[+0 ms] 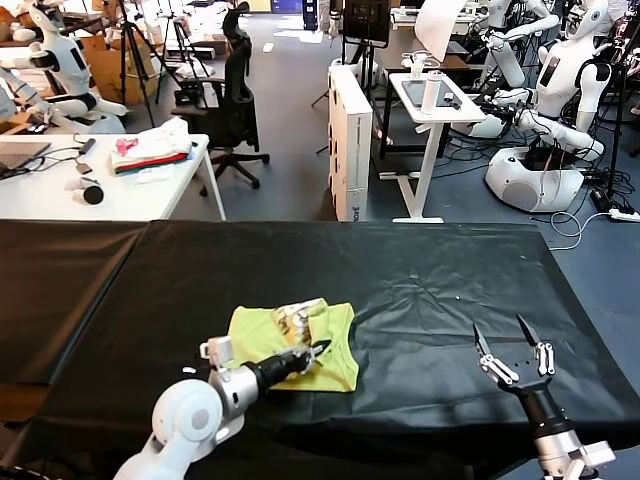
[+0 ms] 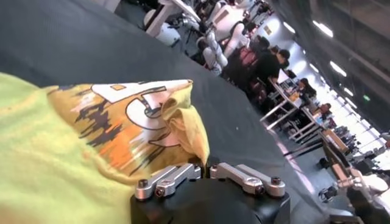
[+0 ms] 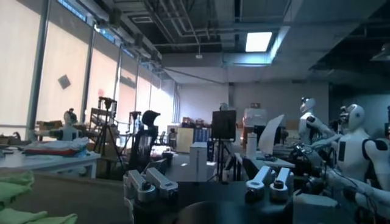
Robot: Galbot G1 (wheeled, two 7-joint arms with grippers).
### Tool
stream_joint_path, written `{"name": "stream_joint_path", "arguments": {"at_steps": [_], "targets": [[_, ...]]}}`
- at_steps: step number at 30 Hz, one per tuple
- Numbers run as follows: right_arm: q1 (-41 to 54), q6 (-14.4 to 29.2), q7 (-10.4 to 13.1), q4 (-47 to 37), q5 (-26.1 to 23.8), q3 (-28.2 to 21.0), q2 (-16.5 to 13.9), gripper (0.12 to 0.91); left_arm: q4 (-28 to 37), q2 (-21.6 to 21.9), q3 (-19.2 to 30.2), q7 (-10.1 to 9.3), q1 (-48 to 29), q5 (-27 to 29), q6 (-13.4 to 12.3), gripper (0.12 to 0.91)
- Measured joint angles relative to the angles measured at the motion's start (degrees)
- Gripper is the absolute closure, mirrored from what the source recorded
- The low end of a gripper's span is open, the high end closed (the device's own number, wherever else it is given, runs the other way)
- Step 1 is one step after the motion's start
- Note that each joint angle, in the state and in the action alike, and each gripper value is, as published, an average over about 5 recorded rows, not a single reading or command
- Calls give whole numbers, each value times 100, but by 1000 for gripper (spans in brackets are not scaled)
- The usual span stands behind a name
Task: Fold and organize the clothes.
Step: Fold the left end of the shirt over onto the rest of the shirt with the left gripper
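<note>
The clothes are one lime-yellow T-shirt, lying partly folded on the black table a little left of centre, near the front edge. A doubled-over flap shows its orange and white print. My left gripper is held above the shirt's right part, shut on a bunched fold of the cloth that runs down between its closed jaws. My right gripper hovers over bare table at the front right, well clear of the shirt. Its fingers are spread wide with nothing between them. A corner of the shirt shows in the right wrist view.
Behind the black table stands a white desk bearing a white, pink and red pile of cloth. An office chair, a white box, a small white stand and other robots fill the room beyond.
</note>
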Motion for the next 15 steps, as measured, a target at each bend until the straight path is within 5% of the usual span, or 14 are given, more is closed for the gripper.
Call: {"name": "stream_joint_path", "arguments": {"at_steps": [2,7,12,15], "targets": [[-13,1,-20,-1,-18,-7,7,118,47,-59,21,24,-3,86,0,803],[-18,-42,13,2,-77,-65,-59,118,64,-248,68,-7,6,167,0,517],[34,-434,455,112,-339,-234,-257,118,-79,-497,68,-127,97,52,0,218],[108,-843,667,251,-526,-429,-419,118,-209,-631,17,-161,175,13,0,138]]}}
